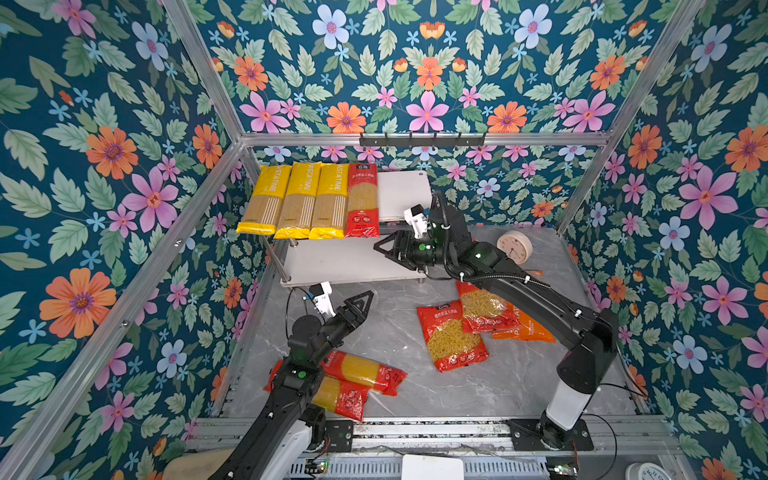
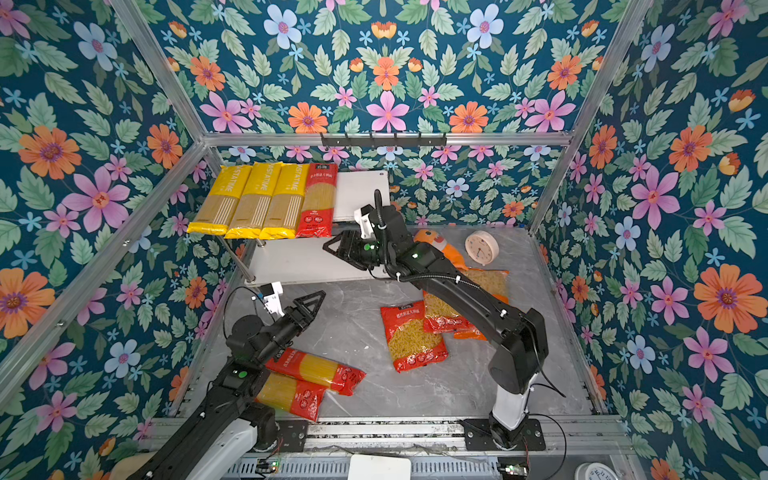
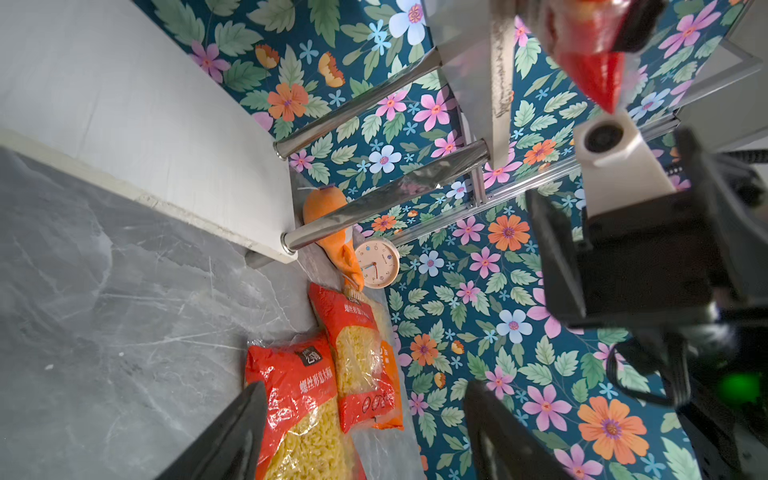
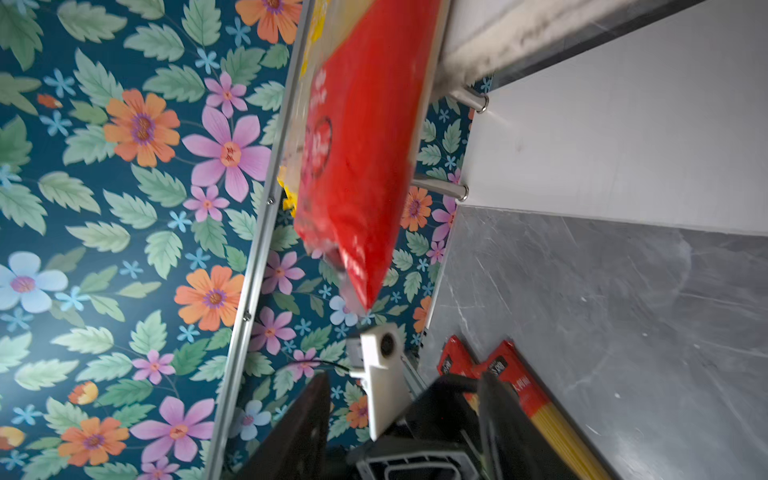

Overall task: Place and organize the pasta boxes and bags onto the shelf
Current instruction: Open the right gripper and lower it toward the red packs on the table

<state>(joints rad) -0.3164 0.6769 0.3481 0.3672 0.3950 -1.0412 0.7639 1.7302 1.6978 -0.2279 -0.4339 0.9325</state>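
In both top views I see the shelf [image 1: 405, 193] at the back left of the table [image 1: 478, 386]. Three yellow spaghetti packs [image 1: 266, 199] [image 1: 300, 201] [image 1: 331, 201] and one red spaghetti pack [image 1: 362, 199] lie flat side by side on its top board. Their long axes run from the back wall toward the front, and their near ends overhang the front edge. My right claw [image 1: 380, 249] hangs over the lower board, in front of that red pack's near end, spread and empty. My left claw [image 1: 365, 301] hovers above the table before the shelf, also spread and empty.

Two loose red packs [image 1: 365, 372] [image 1: 340, 397] lie touching beside the left arm and partly under it, long axes mostly side to side. Two short-pasta bags [image 1: 451, 338] [image 1: 484, 309] lie flat on the right, and the farther one overlaps an orange bag [image 1: 525, 328]. In a top view a plush fish [image 2: 436, 243] and a clock [image 2: 481, 248] sit at the back.

In the left wrist view my fingers [image 3: 232, 432] stand apart with nothing between them. The short-pasta bags lie beyond, lengthwise toward the clock.

In the right wrist view the fingers [image 4: 299, 428] are apart too. The red pack's end juts off the top board ahead of them, untouched.
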